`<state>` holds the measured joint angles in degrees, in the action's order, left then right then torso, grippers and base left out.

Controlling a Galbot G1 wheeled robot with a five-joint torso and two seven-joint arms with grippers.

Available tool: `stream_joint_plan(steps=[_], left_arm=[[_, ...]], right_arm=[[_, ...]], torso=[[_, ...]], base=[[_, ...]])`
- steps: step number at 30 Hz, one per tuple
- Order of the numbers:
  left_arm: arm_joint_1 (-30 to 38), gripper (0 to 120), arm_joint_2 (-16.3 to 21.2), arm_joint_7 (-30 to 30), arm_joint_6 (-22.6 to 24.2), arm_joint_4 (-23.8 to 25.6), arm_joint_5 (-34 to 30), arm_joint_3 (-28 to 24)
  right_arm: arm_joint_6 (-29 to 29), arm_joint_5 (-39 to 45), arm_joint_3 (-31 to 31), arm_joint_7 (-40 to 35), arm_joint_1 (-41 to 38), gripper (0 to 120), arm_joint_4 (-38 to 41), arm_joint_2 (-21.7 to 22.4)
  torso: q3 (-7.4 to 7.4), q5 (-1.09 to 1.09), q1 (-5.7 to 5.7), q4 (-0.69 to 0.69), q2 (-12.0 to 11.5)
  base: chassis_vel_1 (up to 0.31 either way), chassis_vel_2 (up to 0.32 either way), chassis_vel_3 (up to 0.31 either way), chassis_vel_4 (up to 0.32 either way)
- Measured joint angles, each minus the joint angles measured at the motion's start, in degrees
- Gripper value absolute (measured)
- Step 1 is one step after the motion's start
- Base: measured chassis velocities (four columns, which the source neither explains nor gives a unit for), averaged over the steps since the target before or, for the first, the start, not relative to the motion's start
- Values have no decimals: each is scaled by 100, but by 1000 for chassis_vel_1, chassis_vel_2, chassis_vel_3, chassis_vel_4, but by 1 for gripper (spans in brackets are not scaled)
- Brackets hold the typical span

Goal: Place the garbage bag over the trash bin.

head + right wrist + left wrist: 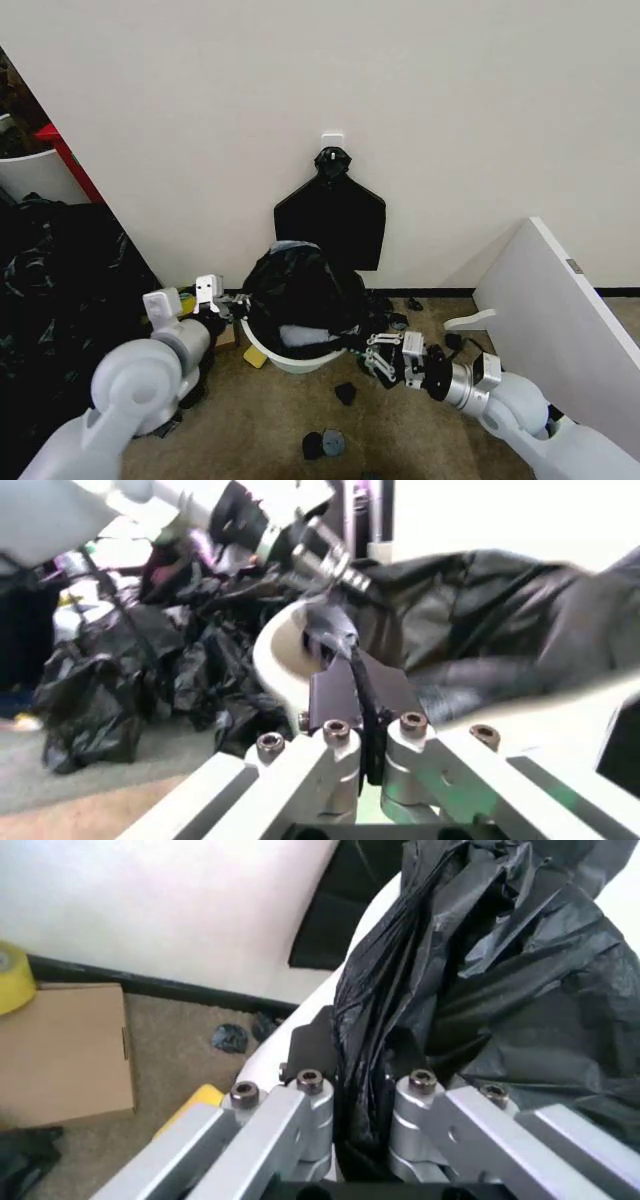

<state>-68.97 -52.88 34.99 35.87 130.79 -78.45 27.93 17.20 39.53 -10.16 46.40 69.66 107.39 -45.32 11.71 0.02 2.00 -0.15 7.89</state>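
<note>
My left end effector [365, 1102] and right end effector [370, 735] each pinched the garbage bag [300, 290], bunched atop the trash bin [290, 355]; spreading it over the rim remained.

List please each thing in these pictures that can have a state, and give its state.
garbage bag: bunched over the bin's mouth, pinched on both sides, rim part bare.
trash bin: upright on the floor by the wall.
left claw: shut on the bag's edge at the bin's left side.
right claw: shut on a fold of the bag at the bin's right side.
cardboard box: closed, flat on the carpet.
</note>
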Motion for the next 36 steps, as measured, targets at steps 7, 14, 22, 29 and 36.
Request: stream_joint_plan(steps=[7,14,22,29,36], left_arm=[[-7,5,-43,51,26,96,-347,344],[-31,5,-138,136,56,272,-520,443],[-35,5,-263,146,-13,316,-540,313],[-59,5,-463,142,-179,287,-505,22],[-102,5,-563,6,-454,288,-456,-168]], right_arm=[[436,-484,-3,421,38,0,-197,-232],[1185,-1459,31,341,-99,0,-456,-574],[1837,-2675,29,246,-305,0,-840,-1040],[2361,-3710,55,-355,-690,0,-1344,-1532],[2715,-4388,-46,-420,-1002,0,-1768,-1735]], torso=[[0,0,0,-1,0],[0,1,0,-1,0],[0,0,0,-1,0],[0,2,0,1,0],[0,1,0,-1,0]], base=[[0,0,0,0],[0,0,0,0],[0,0,0,0],[0,0,0,0],[0,0,0,0]])
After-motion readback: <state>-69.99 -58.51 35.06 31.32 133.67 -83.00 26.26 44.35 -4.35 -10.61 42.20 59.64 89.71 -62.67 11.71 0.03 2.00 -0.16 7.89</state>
